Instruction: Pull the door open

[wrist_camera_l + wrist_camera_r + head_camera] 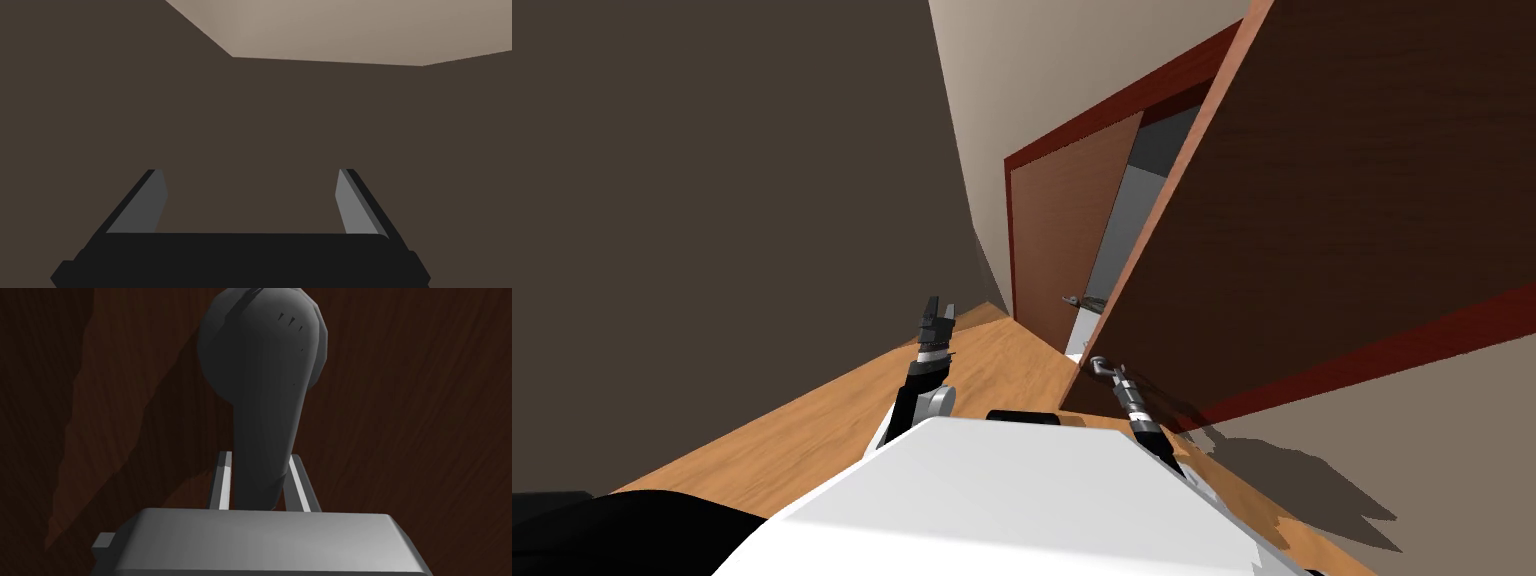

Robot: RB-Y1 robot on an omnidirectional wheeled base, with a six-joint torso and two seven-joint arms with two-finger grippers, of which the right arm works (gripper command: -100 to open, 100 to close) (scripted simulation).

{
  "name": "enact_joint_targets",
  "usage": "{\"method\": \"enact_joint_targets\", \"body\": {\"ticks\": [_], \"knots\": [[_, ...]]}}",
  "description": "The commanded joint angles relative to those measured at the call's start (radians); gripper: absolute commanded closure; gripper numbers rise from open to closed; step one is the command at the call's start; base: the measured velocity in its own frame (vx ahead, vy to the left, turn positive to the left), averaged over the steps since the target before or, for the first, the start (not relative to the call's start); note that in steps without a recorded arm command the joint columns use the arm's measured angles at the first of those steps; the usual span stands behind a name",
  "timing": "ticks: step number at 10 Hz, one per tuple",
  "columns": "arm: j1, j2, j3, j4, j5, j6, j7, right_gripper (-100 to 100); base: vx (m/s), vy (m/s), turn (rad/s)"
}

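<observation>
A dark brown door (1342, 210) stands swung partly out from its red-brown frame, its free edge toward me. In the right wrist view a dark grey lever handle (265, 388) juts from the door's face (425, 413). My right gripper (260, 480) is shut on the lever, one finger pressing each side. The head view shows that gripper (1102, 368) at the door's lower free edge. My left gripper (936, 312) hangs out in front of me, apart from the door, and in its wrist view the left gripper (250, 200) is open with nothing between its fingers.
A dark wall (732, 200) runs close along my left. Wooden floor (1012, 370) leads to a second brown door (1062, 240) in the same red-brown frame, standing shut, with its own handle (1084, 300) and a grey gap beside it.
</observation>
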State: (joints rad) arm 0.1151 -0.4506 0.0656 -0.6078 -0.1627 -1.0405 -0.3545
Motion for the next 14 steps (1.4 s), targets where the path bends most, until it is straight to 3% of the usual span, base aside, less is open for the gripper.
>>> {"method": "enact_joint_targets", "body": {"ticks": [1, 3, 4, 7, 9, 11, 12, 14], "knots": [[0.018, -0.009, 0.013, 0.004, 0.004, -0.033, -0.012, 100, -0.154, -0.030, 0.151], [0.036, -0.019, 0.025, 0.009, 0.007, -0.066, -0.023, 100, -0.206, -0.050, 0.146], [0.036, -0.019, 0.025, 0.009, 0.007, -0.066, -0.023, 100, -0.067, -0.053, 0.027], [0.070, -0.036, 0.049, 0.017, 0.014, -0.126, -0.044, 100, -0.117, -0.050, 0.129], [0.082, -0.042, 0.057, 0.020, 0.016, -0.148, -0.052, 100, -0.126, -0.034, 0.085], [0.103, -0.054, 0.073, 0.025, 0.021, -0.188, -0.066, 100, -0.153, -0.045, 0.117], [0.104, -0.059, 0.059, 0.010, 0.014, -0.166, -0.058, 100, -0.078, -0.034, 0.013], [0.073, -0.053, 0.067, 0.027, 0.030, -0.156, -0.063, 100, -0.190, -0.035, 0.093]]}}
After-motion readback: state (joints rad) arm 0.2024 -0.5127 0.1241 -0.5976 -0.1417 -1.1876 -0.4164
